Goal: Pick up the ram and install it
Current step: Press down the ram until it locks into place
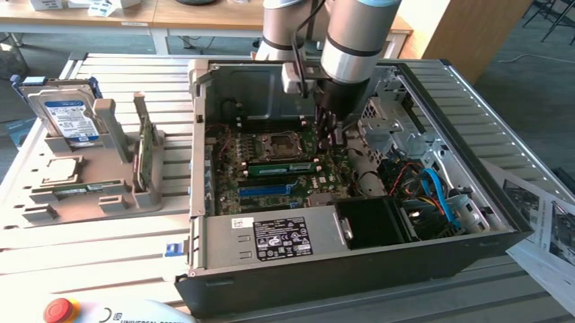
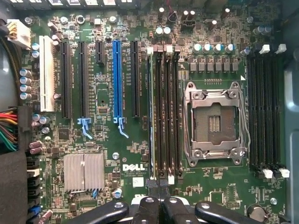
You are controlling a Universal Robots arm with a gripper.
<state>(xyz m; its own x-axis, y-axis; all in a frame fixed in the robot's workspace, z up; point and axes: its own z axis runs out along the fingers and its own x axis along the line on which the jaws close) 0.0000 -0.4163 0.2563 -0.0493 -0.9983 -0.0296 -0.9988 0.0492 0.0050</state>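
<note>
The ram (image 1: 280, 168) is a long green stick standing on edge in a memory slot beside the CPU socket (image 1: 272, 142), inside the open computer case (image 1: 359, 266). In the wrist view the ram (image 2: 150, 112) is a thin edge in the outermost slot of that bank, by the CPU socket (image 2: 214, 122). My gripper (image 1: 325, 134) hangs inside the case, just above the motherboard, near one end of the stick. Its fingers (image 2: 148, 211) are pressed together with nothing between them, so my gripper (image 2: 159, 205) is shut and apart from the ram.
A grey tray (image 1: 54, 215) on the exterior view's left holds a silver hard drive (image 1: 67, 118) with a blue label, an upright green expansion card (image 1: 144, 155) and another green stick (image 1: 85, 189) lying flat. Cables (image 1: 435, 195) and a silver-grey power supply (image 1: 373, 222) crowd the case.
</note>
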